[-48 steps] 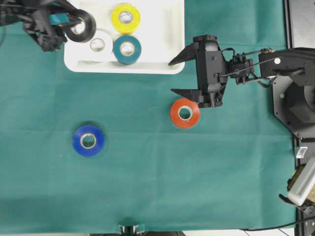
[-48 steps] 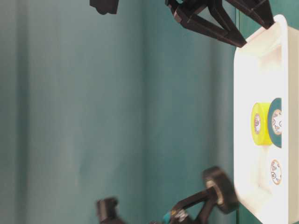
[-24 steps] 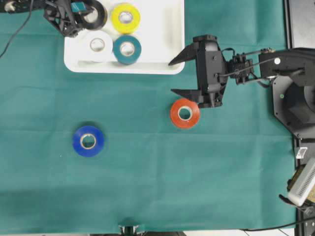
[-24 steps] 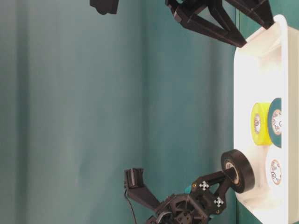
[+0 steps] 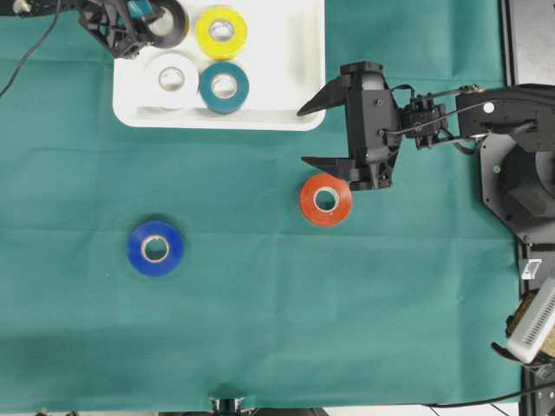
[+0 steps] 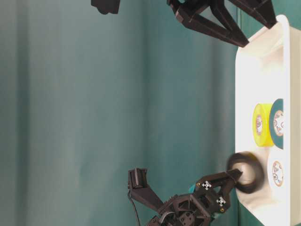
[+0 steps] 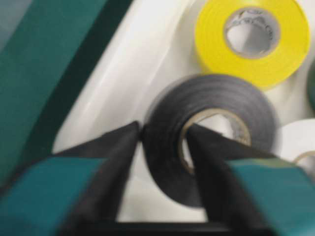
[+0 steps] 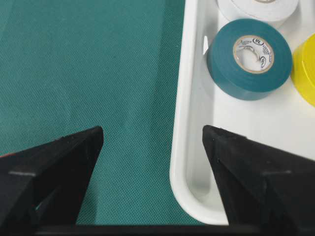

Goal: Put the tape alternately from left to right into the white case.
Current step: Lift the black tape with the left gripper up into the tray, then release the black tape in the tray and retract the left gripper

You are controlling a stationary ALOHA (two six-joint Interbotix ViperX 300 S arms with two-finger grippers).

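Black ring-shaped tape roll (image 7: 209, 135) at the shallow white plastic case's (image 5: 286, 87) upper-left corner.
Left fingers (image 7: 118, 167) straddle its wall, grip uncertain; right fingers (image 8: 59, 162) spread wide above the case's edge.

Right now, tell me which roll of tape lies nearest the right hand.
The red-orange roll. It lies on the green cloth just below the right hand; the blue roll lies far off to the left.
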